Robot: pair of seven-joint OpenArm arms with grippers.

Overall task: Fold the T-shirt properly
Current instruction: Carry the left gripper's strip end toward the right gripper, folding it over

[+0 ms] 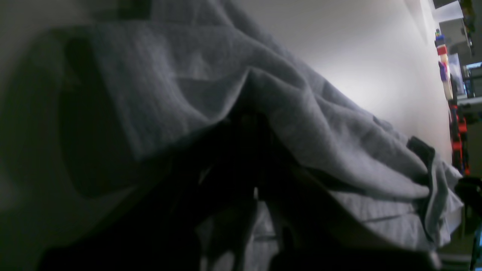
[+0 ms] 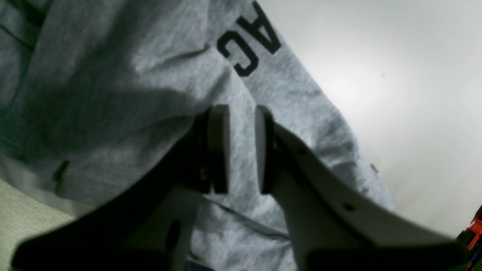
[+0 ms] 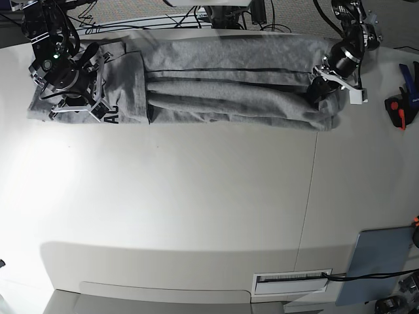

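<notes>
left pincer is at, and right pincer hovers above, the rumpled heather-grey t-shirt (image 3: pixel 229 91): right pincer (image 2: pixel 242 148) released, left pincer (image 3: pixel 325 84) holding cloth.

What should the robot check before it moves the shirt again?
1. T-shirt all on the table: ok.
2. Right gripper over the cloth: ok, jaws apart, nothing pinched.
3. Left gripper holding cloth: ok, jaws nearly shut on the shirt's edge.
4. Shirt lying smooth: not ok, long folds run across it.
5. Lettering end of the shirt flat: ok.
</notes>
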